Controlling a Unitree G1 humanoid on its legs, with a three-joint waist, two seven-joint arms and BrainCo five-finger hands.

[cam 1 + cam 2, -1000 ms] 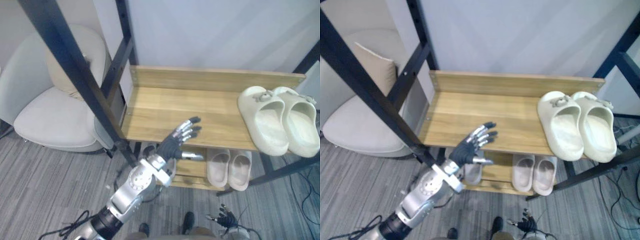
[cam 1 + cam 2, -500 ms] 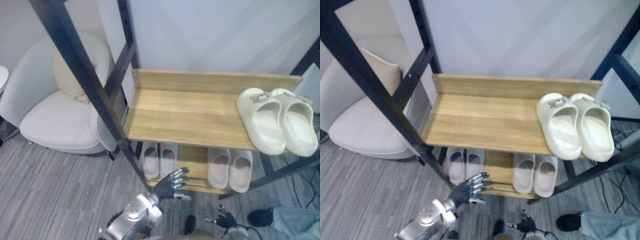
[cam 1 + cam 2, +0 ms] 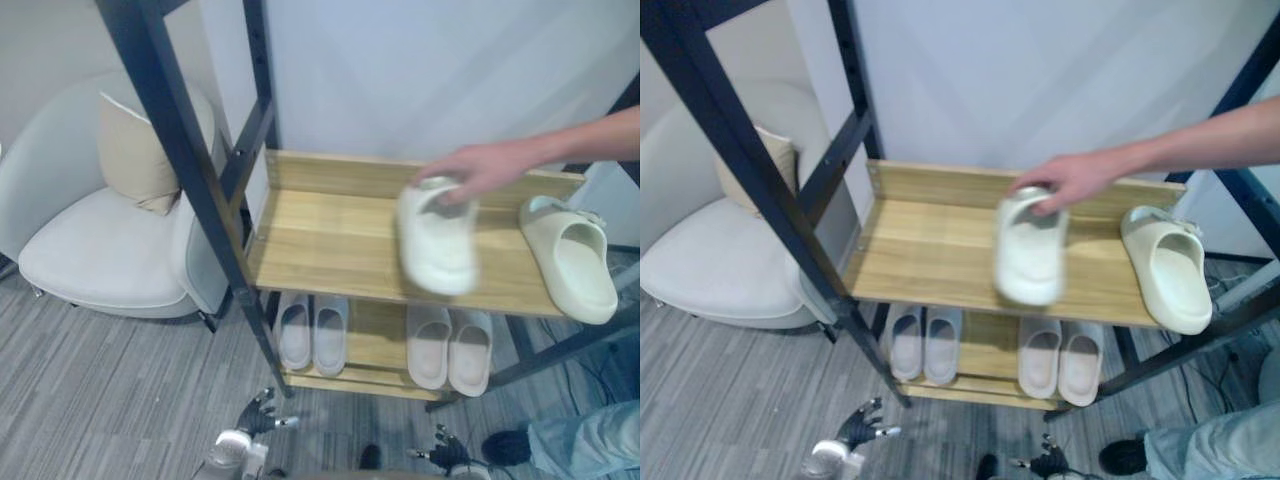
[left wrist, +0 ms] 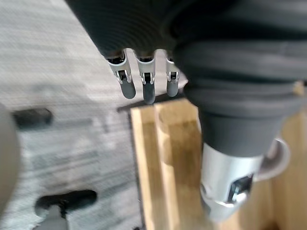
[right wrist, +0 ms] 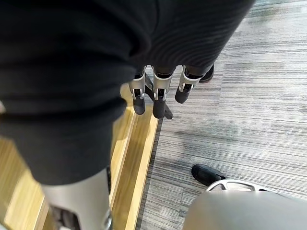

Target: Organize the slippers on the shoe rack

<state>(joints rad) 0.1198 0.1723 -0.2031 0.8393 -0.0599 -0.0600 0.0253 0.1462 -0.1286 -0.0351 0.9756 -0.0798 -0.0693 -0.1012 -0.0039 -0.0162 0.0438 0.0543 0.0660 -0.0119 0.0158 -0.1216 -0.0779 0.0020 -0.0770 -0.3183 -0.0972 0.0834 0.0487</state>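
A person's hand reaches in from the right and holds a cream slipper over the middle of the wooden rack's top shelf. Its mate lies at the shelf's right end. Two pairs of beige slippers stand on the lower shelf. My left hand hangs low near the floor in front of the rack, open with straight fingers and holding nothing. My right hand shows at the bottom edge, open, its fingers relaxed above the carpet.
A black metal frame post slants across the rack's left side. A white armchair with a beige cushion stands to the left. Grey carpet lies in front, and a person's leg and shoe are at the lower right.
My left hand has dropped from shelf height to near the floor. A person's arm has come in, picked up the left cream slipper and carried it toward the shelf's middle.
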